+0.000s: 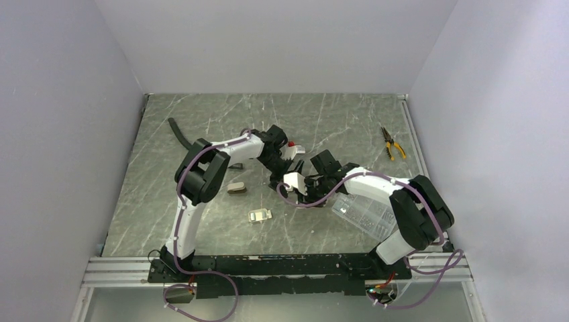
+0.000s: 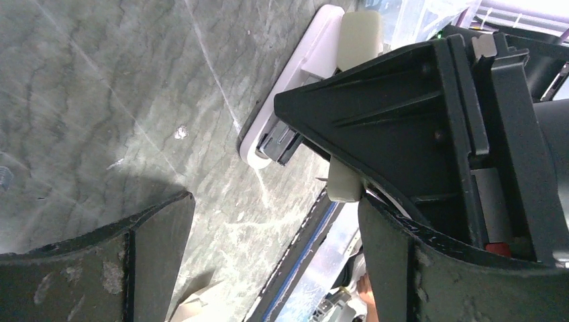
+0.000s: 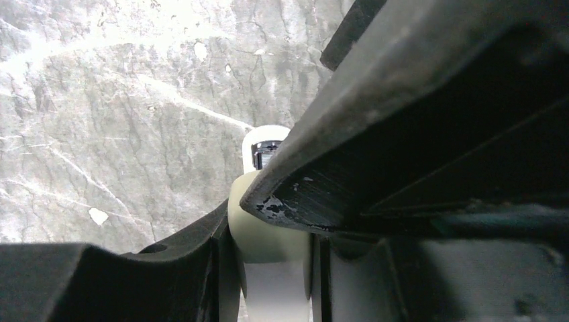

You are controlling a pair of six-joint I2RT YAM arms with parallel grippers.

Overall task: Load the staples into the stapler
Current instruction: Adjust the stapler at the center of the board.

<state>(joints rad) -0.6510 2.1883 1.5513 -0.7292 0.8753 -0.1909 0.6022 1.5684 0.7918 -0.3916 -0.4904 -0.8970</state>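
- Stapler sits near the middle of the worktop, well in from every edge. It is clenched across its body in the right hand. I cannot tell whether its white base rests on the surface or hangs just above it.
- The left hand is released, its fingers wide with nothing between them. It hovers just to the far side of the stapler, tilted down toward it.
- The step in hand, as I judge it, has the right hand steadying the stapler while the left works its top arm or channel. Neither hand shows any staples, so the loading looks not yet done.
- To do this well, the right grip should be firm and level, and clear of the metal channel end that shows at one end of the base.
- The left hand should come in along the channel, not across it, since a finger of the right hand is already close.
- A small silver-white piece lies apart, toward the near edge. I cannot tell whether it holds the staples.
- In pose, both arms reach in from the near edge with elbows bowed outward and forearms meeting at the middle.
- A clear compartment box lies just beside the right arm.
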